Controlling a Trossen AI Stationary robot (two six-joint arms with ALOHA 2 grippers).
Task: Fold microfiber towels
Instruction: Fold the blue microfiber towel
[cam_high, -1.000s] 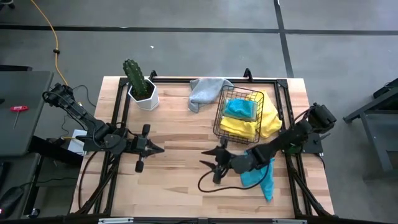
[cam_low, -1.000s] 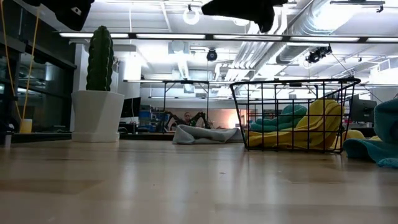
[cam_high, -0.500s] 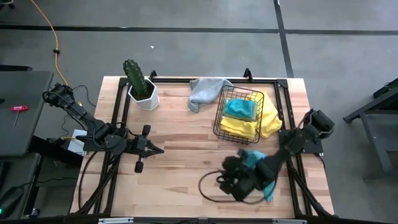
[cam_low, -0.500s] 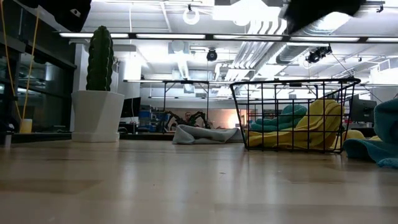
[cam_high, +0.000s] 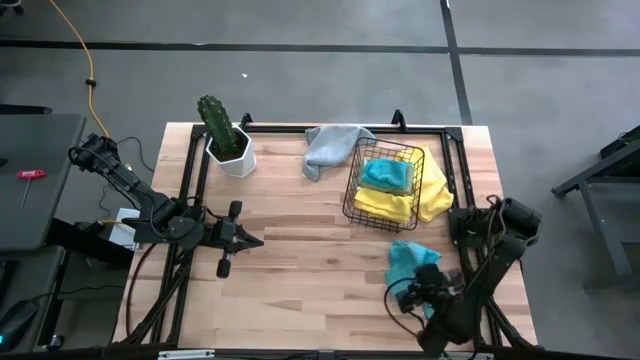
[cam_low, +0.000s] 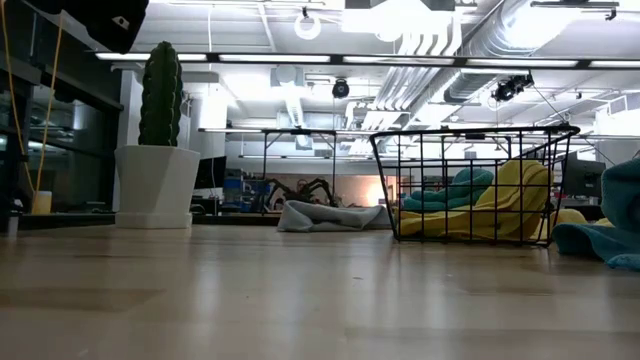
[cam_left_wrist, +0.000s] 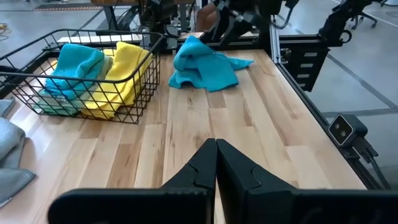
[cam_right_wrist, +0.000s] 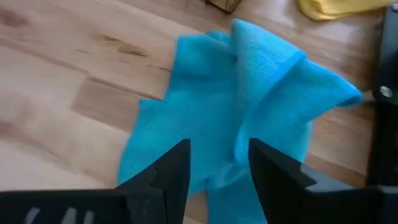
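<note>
The right gripper (cam_high: 408, 295) hangs low over the table's (cam_high: 290, 265) near right part, at about five o'clock from the table's middle, directly above a crumpled teal towel (cam_high: 406, 262). Its own wrist view shows the two dark fingers (cam_right_wrist: 173, 168) parted, with a clear gap between them and the teal cloth filling the space beyond; nothing sits between the pads, and whether the tips touch the fabric cannot be told.

The left gripper (cam_high: 255, 240) waits at about nine o'clock, over bare wood, its fingers (cam_left_wrist: 202, 168) pressed together with nothing between them.

The black wire basket (cam_high: 385, 185) stands at about two o'clock from the table's centre. Inside it lie a teal towel in the basket (cam_high: 385, 174) and a yellow towel (cam_high: 385, 205), bundled, with yellow cloth spilling past the basket's right side onto the table. A grey towel (cam_high: 328, 148) lies crumpled just beside the basket, at its ten o'clock, near the table's far edge. The loose teal towel on the table lies at roughly six o'clock from the basket, apart from it.

A potted cactus (cam_high: 222, 132) stands at the far left corner, around eleven o'clock.
</note>
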